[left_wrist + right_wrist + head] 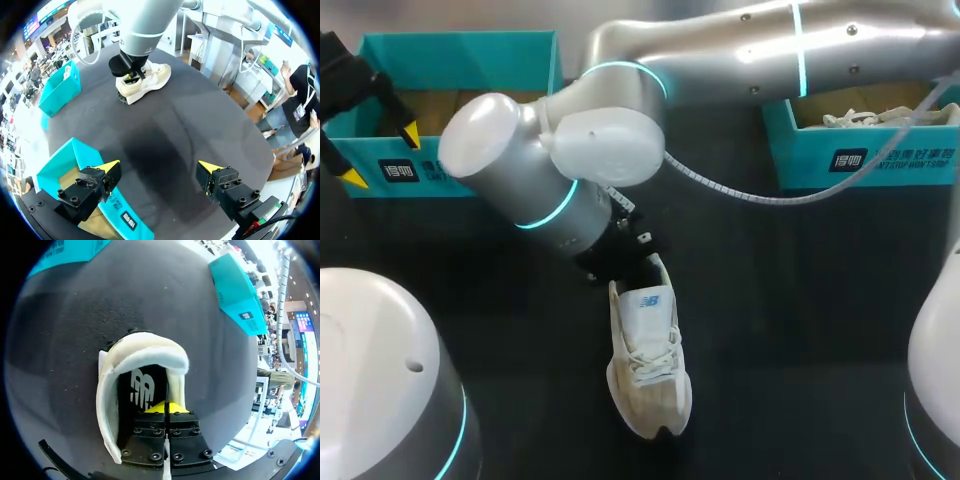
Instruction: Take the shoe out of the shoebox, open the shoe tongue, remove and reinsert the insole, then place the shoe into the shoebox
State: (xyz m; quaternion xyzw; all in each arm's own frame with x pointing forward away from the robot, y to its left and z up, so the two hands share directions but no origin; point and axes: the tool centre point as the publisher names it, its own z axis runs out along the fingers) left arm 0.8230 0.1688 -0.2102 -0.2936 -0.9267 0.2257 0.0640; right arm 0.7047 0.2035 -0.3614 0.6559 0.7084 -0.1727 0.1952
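The shoe (648, 365) lies flat on the tabletop (790, 300). The right hand (167, 407) sits inside the shoe's heel opening, fingers closed together above the insole (140, 390). The left hand (160, 165), well apart from the shoe, hangs open over a box (460, 45).

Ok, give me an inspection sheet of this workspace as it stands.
Surface: black table.
Job's things: white shoe upright on the table, black insole inside it; open teal shoebox at the far left.
Clutter: second shoebox at the far right, holding something white with laces.
Grippers: left tool open, above the teal shoebox's front wall; right tool shut, inside the shoe's heel opening.
Cables: white coiled cable hanging from the right arm.
Surroundings: busy hall with people and lit screens.
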